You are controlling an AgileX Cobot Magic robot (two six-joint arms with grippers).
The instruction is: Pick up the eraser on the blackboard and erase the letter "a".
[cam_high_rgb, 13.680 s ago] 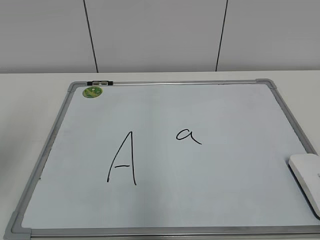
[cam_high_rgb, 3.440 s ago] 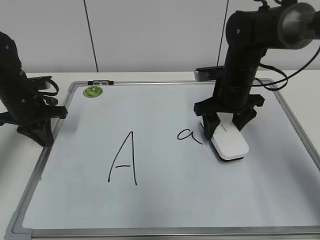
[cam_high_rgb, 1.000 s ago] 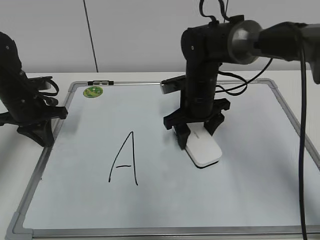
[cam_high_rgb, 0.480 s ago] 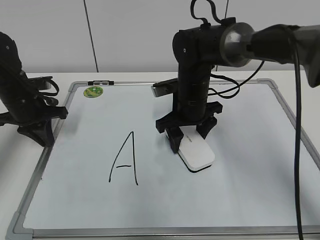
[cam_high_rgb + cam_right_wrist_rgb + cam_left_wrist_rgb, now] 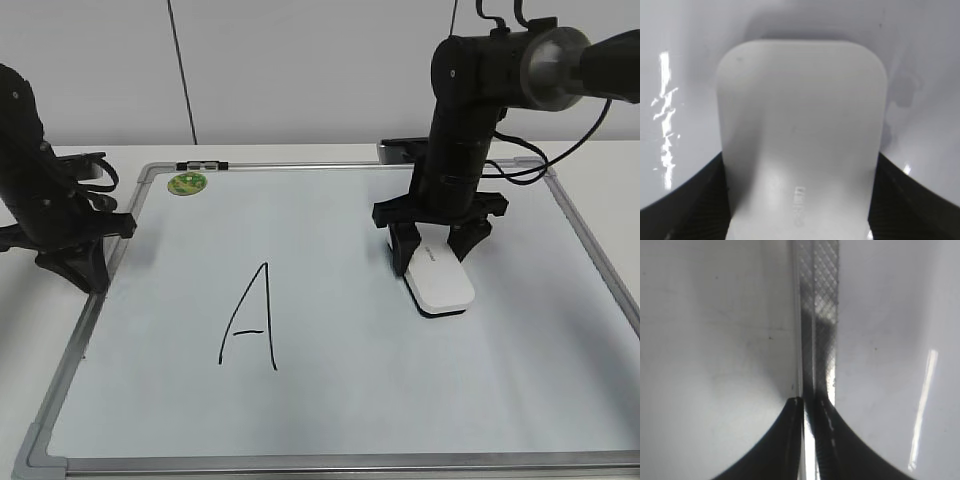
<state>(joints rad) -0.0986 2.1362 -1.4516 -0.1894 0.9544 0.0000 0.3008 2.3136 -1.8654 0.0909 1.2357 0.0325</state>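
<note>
The white board [image 5: 330, 410] with its grey frame lies flat on the table. My right gripper [image 5: 432, 250] is shut on the white eraser [image 5: 438, 284], which rests on the board right of centre. The eraser fills the right wrist view [image 5: 800, 130] between the two dark fingers. No small "a" shows on the board; the spot where it stood is blank. The large capital "A" [image 5: 250, 318] remains at the left centre. My left gripper [image 5: 809, 402] is shut and empty, over the board's left frame rail [image 5: 817, 315].
A round green magnet [image 5: 185, 183] sits at the board's far left corner. The left arm [image 5: 50, 215] stands by the board's left edge. A small grey camera is fixed to the right arm's wrist. The right arm's cable hangs at the right.
The small "a" seen before is gone. My right gripper slid the eraser left over that spot, then back to the right. The left arm has moved in and down.
</note>
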